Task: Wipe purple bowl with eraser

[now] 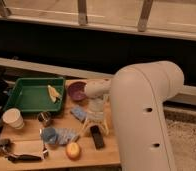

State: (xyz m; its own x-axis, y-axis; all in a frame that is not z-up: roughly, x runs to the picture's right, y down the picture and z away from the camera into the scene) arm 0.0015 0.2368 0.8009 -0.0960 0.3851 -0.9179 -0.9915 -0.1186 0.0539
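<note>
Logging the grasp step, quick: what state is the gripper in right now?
Gripper: open, holding nothing, poised right over the eraser.

One gripper (95, 130) is hanging over the worktop (91, 159), its two fingers (85, 131) standing apart right by one black eraser (96, 138). One purple bowl (77, 91) is sitting just beyond the fingers and one blue sponge (78, 113) is lying beside them. Farther from the fingers are sitting one green tray (21, 102), one white cup (12, 118), one small metal can (44, 118), one round fruit (72, 150) and one crumpled blue wrapper (58, 135).
</note>
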